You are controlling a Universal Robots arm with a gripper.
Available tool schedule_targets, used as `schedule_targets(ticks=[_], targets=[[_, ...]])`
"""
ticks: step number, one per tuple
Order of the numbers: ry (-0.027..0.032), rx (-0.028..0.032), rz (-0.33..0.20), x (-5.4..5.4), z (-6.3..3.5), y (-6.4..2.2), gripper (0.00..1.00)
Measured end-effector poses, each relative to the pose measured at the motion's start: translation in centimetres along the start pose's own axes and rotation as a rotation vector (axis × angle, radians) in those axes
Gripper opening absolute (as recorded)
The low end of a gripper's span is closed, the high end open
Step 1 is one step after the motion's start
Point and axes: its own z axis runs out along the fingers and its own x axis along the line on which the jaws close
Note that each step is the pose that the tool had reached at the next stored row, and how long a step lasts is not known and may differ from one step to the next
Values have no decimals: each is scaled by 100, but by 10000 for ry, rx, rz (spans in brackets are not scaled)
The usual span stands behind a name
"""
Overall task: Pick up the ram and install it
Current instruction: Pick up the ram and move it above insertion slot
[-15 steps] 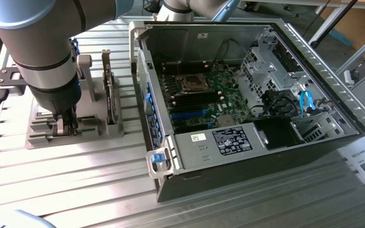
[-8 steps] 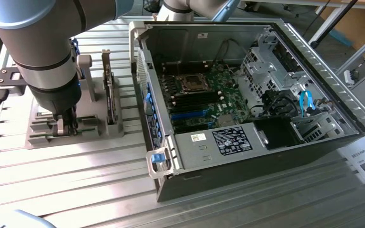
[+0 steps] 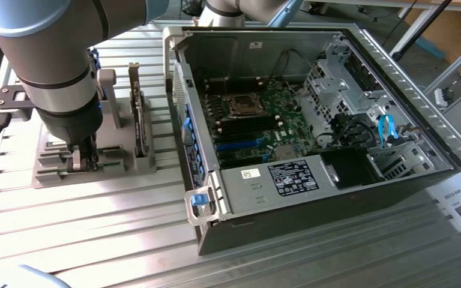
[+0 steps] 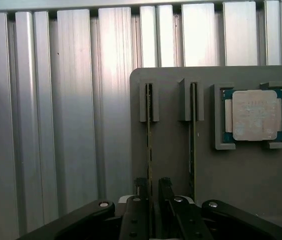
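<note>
Straddling the near end of the ram (image 4: 149,145), the gripper (image 4: 153,183) is seen with its jaws slightly apart and nothing clasped; the ram is kept on edge in a slot of the grey holder (image 4: 171,160). A second stick (image 4: 192,140) is set just beside it, leaving narrow room, and a CPU chip (image 4: 253,115) is seated beyond. The open computer case (image 3: 214,54) is shown near the holder, on the exterior view's right, on the slatted table (image 3: 94,228).

The slatted metal table (image 3: 94,240) bears a grey holder (image 3: 54,173) (exterior view's left) and an open computer case (image 3: 311,223) beside it.
</note>
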Motion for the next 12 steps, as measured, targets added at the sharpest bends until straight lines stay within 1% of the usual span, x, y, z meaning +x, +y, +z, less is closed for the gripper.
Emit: schedule_targets(ticks=[9, 10, 11, 12], targets=[[0, 0, 0, 0, 0, 0, 22], [2, -1, 0, 0, 0, 0, 16], [1, 0, -1, 0, 0, 0, 12], [0, 0, 0, 0, 0, 0, 12]])
